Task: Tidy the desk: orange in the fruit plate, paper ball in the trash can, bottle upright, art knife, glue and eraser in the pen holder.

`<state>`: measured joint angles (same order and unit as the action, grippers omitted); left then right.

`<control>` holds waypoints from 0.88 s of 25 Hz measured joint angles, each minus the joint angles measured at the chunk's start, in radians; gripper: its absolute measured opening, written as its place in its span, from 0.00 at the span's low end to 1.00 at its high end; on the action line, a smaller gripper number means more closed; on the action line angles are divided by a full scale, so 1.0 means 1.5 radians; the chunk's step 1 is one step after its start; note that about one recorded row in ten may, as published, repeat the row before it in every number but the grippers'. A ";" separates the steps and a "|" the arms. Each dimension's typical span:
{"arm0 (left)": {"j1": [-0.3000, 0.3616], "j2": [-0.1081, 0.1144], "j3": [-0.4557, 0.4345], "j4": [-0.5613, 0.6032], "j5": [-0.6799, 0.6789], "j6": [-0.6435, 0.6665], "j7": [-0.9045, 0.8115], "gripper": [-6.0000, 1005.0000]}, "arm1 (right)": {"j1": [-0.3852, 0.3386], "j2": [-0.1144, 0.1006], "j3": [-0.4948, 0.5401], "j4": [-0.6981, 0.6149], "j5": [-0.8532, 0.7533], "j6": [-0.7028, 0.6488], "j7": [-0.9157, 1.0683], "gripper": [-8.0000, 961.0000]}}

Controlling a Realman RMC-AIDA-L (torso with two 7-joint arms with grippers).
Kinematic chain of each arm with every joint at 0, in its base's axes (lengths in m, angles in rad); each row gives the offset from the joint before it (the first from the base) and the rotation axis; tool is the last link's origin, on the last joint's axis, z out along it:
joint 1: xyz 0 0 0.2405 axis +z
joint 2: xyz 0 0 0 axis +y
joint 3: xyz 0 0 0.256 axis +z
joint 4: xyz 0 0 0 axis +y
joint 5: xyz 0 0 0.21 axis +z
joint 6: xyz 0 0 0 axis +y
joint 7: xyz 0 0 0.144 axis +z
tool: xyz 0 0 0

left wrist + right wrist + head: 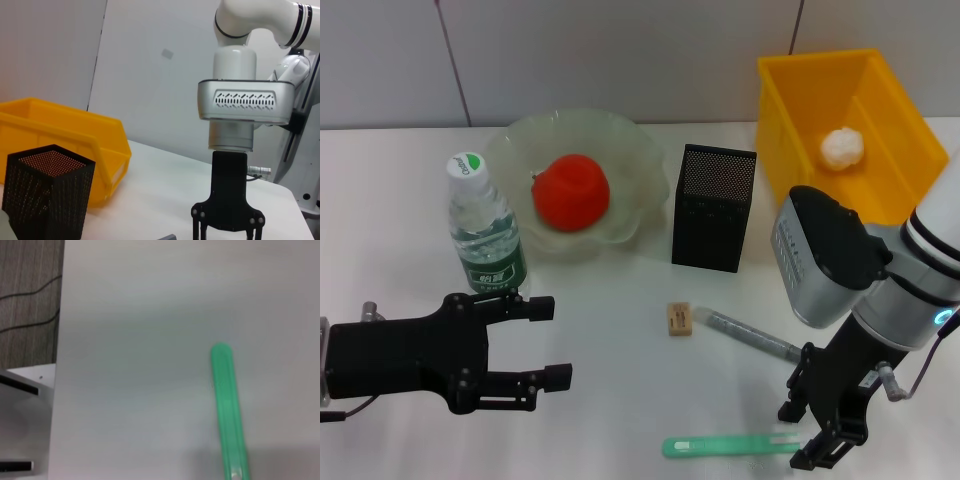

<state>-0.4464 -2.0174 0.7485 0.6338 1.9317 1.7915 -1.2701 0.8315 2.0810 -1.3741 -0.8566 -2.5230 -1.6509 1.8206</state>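
Hanging low over the near edge of the white surface [620,400], the right end effector [825,435] has its fingers parted about one end of the single green art knife [730,446], whose tip is partly hidden behind them; whether they touch it cannot be told. One glue stick [750,336] and one eraser [679,319] lie just beyond it, with the black pen holder [713,207] further off. Parked at the opposite side, the left end effector [535,343] is spread, holding nothing, just short of the upright bottle [483,226].
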 joint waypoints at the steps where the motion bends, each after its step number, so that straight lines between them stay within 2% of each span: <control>1: 0.000 0.000 0.000 0.000 0.000 0.000 0.000 0.86 | 0.000 0.000 -0.005 0.000 0.000 0.003 0.000 0.57; 6: -0.002 0.000 -0.001 0.002 -0.001 0.000 0.000 0.86 | -0.001 0.002 -0.011 0.000 0.002 0.009 0.000 0.57; 20: -0.007 0.000 -0.001 0.000 -0.001 -0.005 0.000 0.86 | -0.001 0.002 -0.027 0.000 0.005 0.019 -0.002 0.40; 22: -0.008 0.000 -0.001 0.000 -0.001 -0.006 0.000 0.86 | -0.001 0.002 -0.028 0.000 0.006 0.019 -0.002 0.40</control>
<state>-0.4579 -2.0171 0.7469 0.6335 1.9296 1.7829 -1.2703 0.8298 2.0847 -1.4160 -0.8559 -2.5139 -1.6223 1.8169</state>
